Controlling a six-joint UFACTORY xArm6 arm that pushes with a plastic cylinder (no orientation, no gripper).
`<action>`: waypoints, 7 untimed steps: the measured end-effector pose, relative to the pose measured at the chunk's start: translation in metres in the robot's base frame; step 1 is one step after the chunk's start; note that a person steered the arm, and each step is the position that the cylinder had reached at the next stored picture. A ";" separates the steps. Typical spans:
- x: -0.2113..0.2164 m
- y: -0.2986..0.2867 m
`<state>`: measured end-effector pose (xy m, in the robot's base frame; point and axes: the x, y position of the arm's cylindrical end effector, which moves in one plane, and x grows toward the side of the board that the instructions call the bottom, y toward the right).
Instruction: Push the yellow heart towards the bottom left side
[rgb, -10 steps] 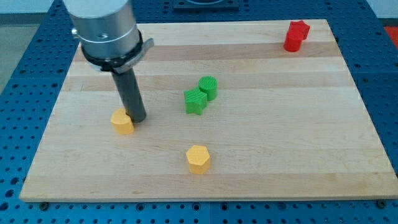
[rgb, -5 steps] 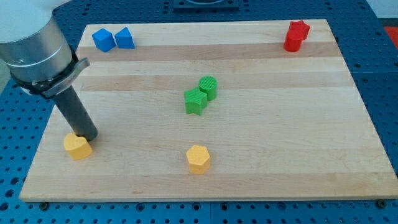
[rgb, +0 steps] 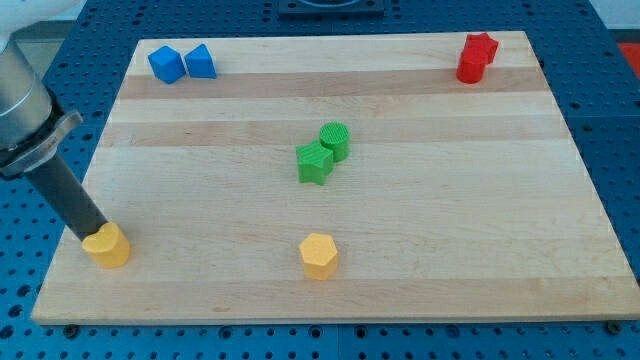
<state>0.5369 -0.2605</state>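
Note:
The yellow heart lies near the board's bottom left corner, close to the left edge. My tip touches the heart's upper left side; the dark rod rises from it toward the view's upper left. A yellow hexagon sits at the bottom middle of the board, well to the right of the heart.
A green star and a green cylinder touch each other at the board's centre. Two blue blocks sit side by side at the top left. A red block is at the top right. The wooden board's left edge is right beside the heart.
My tip and the yellow heart have moved left and downward across the board, from the left middle to near the bottom left corner. The other blocks have not moved.

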 end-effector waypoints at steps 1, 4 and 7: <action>0.008 0.000; 0.033 0.000; 0.064 0.000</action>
<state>0.6006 -0.2603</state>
